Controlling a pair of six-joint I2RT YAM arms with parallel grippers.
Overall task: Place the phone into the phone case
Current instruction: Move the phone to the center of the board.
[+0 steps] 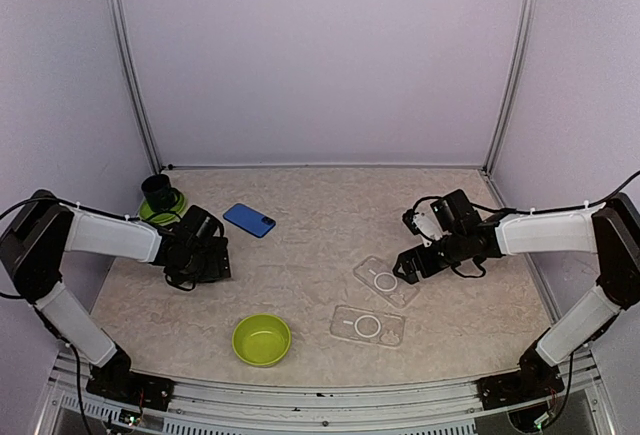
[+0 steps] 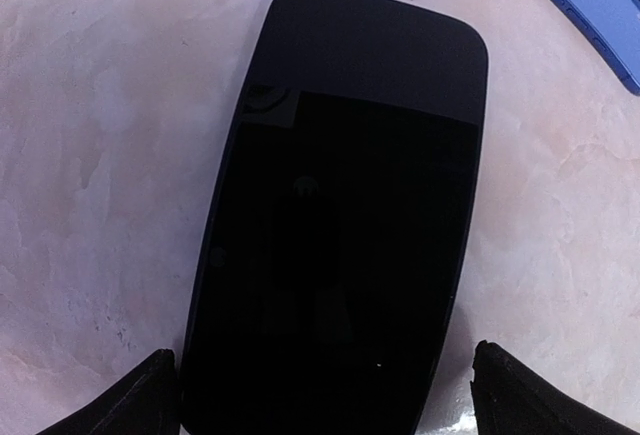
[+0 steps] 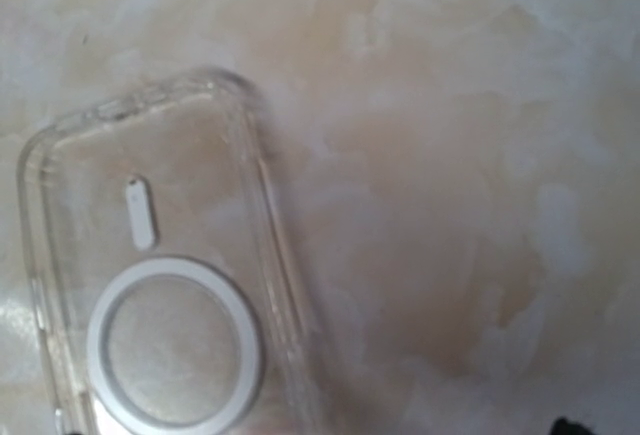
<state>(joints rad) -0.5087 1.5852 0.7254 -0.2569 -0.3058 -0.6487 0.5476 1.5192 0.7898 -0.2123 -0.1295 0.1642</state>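
Note:
A black phone lies flat, screen up, on the marbled table. My left gripper hangs low over it, open, with one fingertip on each side of the phone's near end and a small gap on each side. In the top view my left gripper hides this phone. A clear phone case with a white ring lies flat under my right gripper, which is open and holds nothing. From above, that case is just left of the right fingers.
A blue phone lies face down just behind the left gripper. A second clear case sits nearer the front. A green bowl is at front centre, and a black cup on a green saucer is at back left.

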